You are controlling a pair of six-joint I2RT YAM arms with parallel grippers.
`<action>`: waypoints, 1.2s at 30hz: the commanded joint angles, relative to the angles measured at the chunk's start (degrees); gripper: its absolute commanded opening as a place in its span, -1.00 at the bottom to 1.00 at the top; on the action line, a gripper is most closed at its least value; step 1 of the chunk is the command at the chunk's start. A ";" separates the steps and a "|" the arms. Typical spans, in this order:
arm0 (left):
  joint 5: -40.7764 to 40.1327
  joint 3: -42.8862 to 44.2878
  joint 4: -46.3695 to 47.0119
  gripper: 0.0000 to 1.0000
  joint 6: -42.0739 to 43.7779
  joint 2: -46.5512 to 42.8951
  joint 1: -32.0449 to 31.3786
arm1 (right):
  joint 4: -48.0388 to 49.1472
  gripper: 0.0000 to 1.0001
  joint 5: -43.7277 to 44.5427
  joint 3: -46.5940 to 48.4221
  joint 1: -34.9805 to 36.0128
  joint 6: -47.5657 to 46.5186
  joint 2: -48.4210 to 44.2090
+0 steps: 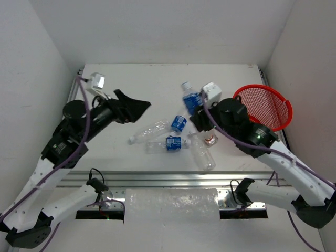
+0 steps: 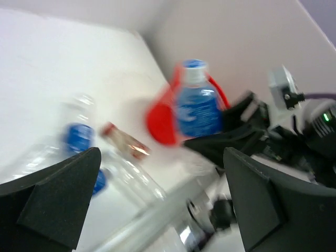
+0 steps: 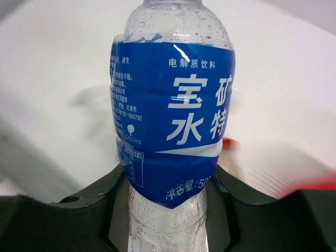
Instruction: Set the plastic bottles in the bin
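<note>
My right gripper [image 1: 198, 114] is shut on a clear plastic bottle with a blue label [image 1: 191, 100], holding it by its lower body [image 3: 173, 131] above the table, left of the bin [image 1: 265, 106], a red mesh basket. Its fingers [image 3: 105, 202] press both sides of the bottle. My left gripper [image 1: 135, 105] hangs open and empty over the table's left half, its fingers [image 2: 58, 202] wide apart. Two blue-labelled bottles [image 1: 157, 128] [image 1: 169, 143], two unlabelled ones [image 1: 202, 154] and a squat red-capped one [image 1: 211, 139] lie on the table between the arms.
White walls close in the table on three sides. A metal rail [image 1: 157, 181] runs along the near edge in front of the arm bases. The bin stands in the far right corner, close to the wall.
</note>
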 commanded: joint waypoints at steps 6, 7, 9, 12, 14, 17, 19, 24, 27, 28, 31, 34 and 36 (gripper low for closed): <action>-25.07 4.40 -14.35 0.99 5.49 -4.98 -0.22 | -7.12 -1.00 32.48 6.69 -26.37 -1.87 -3.19; -24.10 3.69 -13.91 0.99 5.49 -4.97 -0.22 | -7.03 -1.00 31.61 6.70 -26.42 -2.41 -3.18; -21.63 1.23 -12.77 0.99 6.02 -4.36 -0.13 | -5.63 -1.00 29.59 6.53 -34.04 -2.33 -0.55; -18.73 -1.06 -11.27 0.99 6.81 -3.57 -0.22 | -4.75 -1.00 26.77 6.79 -40.47 -0.40 2.70; -18.02 -1.68 -11.18 0.99 7.60 -2.87 -0.22 | -4.13 -0.95 26.59 7.49 -43.37 -0.39 5.77; -18.29 -2.65 -11.09 0.99 8.57 -2.34 -0.22 | -2.47 -0.71 26.69 7.84 -46.45 0.74 8.51; -17.85 -3.52 -10.83 0.99 8.75 -2.07 -0.13 | -2.02 -0.62 25.45 9.15 -48.29 2.06 10.97; -19.25 -5.89 -11.27 0.99 7.78 -1.81 -0.13 | -5.36 0.98 23.70 13.29 -48.30 4.00 13.09; -19.95 -8.71 -11.09 0.99 5.15 -0.41 -0.22 | -6.85 0.98 21.33 14.08 -48.30 4.88 10.38; -21.96 -9.23 -11.35 0.99 2.79 0.21 -0.22 | -7.73 0.98 20.71 14.17 -48.21 5.23 9.40; -24.96 -10.64 -13.02 0.99 -0.82 3.37 -0.22 | -7.04 0.98 19.21 13.47 -48.21 5.41 5.81; -27.06 -11.61 -13.99 0.99 -4.94 5.65 -0.13 | -9.30 0.98 17.03 14.51 -48.04 5.93 4.39; -28.65 -12.58 -14.43 0.99 -7.15 6.36 -0.22 | -10.02 0.98 13.52 14.09 -47.51 8.03 3.16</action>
